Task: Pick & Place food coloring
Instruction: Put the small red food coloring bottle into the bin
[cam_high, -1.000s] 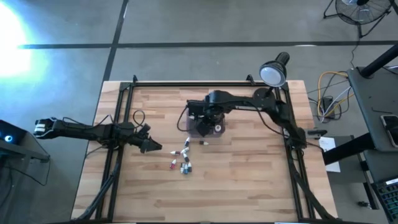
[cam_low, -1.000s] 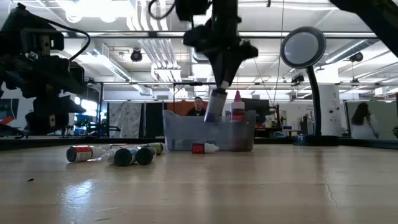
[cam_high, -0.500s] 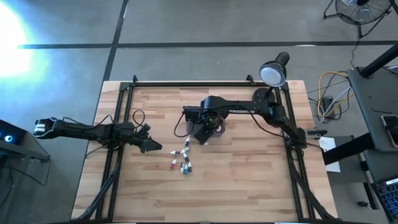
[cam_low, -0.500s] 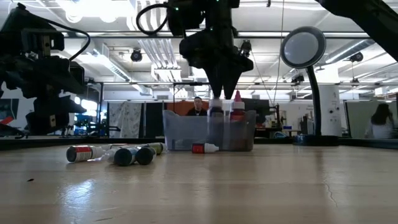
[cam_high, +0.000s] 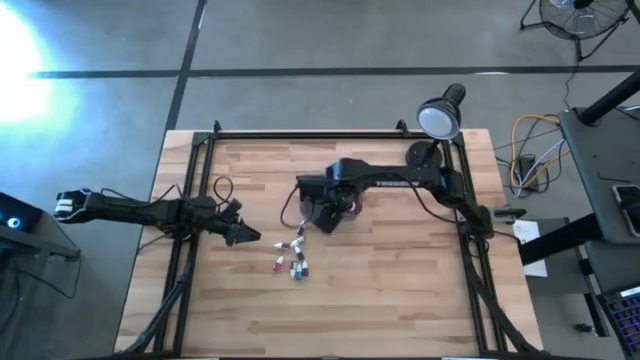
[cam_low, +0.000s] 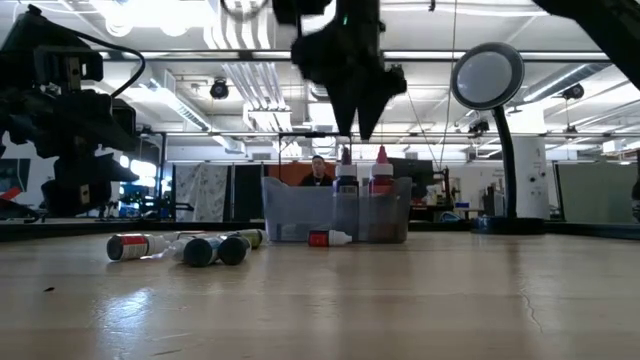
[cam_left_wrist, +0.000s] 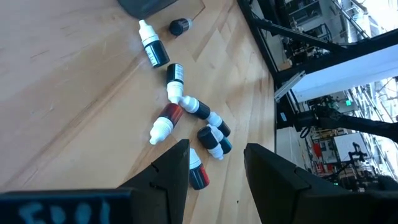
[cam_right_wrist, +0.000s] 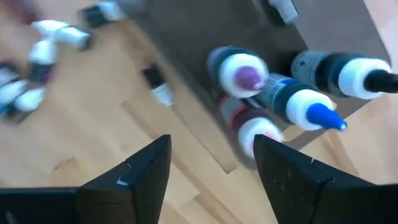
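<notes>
Several food coloring bottles (cam_left_wrist: 180, 115) lie loose on the wooden table, and one more (cam_low: 328, 238) lies in front of the clear grey tray (cam_low: 290, 215). Several bottles (cam_right_wrist: 239, 73) stand upright in the tray, caps up. My right gripper (cam_low: 355, 125) hangs open above the tray, fingers pointing down, clear of the caps (cam_right_wrist: 211, 168). My left gripper (cam_high: 245, 236) waits open left of the loose bottles, with nothing between its fingers (cam_left_wrist: 217, 174).
A round-headed lamp (cam_high: 440, 118) stands at the far right corner. Black frame rails (cam_high: 300, 133) run along the table's far edge and sides. The near half of the table is bare wood (cam_high: 380, 300). A person (cam_low: 318, 170) sits in the room beyond.
My right gripper has lowered a tilted bottle into the tray, opened and let go of it, then risen. The bottle now stands upright among the others in the tray.
</notes>
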